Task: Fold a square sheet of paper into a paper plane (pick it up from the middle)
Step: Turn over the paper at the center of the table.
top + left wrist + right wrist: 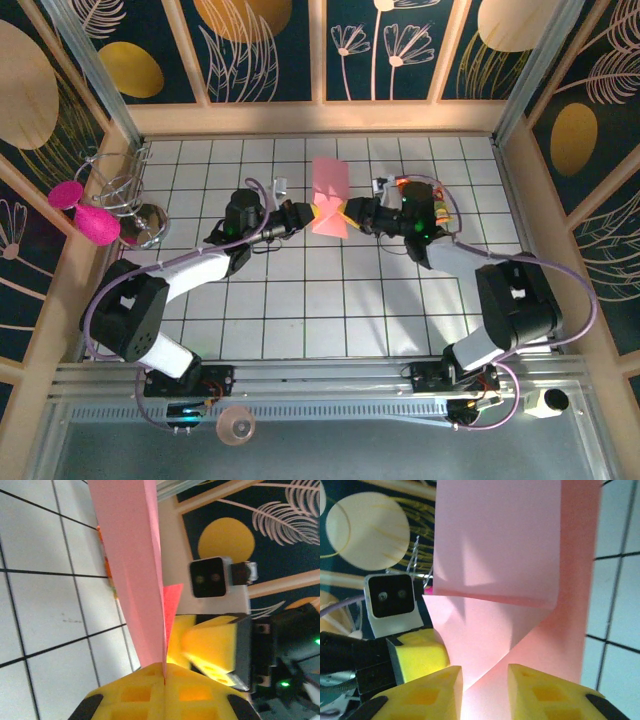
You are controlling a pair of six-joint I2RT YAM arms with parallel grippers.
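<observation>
The salmon-pink sheet of paper (330,197), already folded into a narrower panel with a diagonal flap, sits over the middle of the far half of the white tiled surface (300,300), between the two arms, and appears to be lifted clear of it. The left gripper (164,676) is closed on the sheet's left edge. In the left wrist view its yellow pads (135,695) meet with the paper pinched edge-on between them, so the sheet rises from the jaws like a thin blade. I read this as the anchor grip, carrying the paper so the existing folds keep their alignment. The right gripper (485,682) faces it from the opposite side with its yellow fingers (545,692) parted. A gap shows between them, and the folded corner lies in that gap unclamped. I judge that the sheet depends on the left grip alone. No sharp tip or central ridge is visible, so the plane is not yet formed.
</observation>
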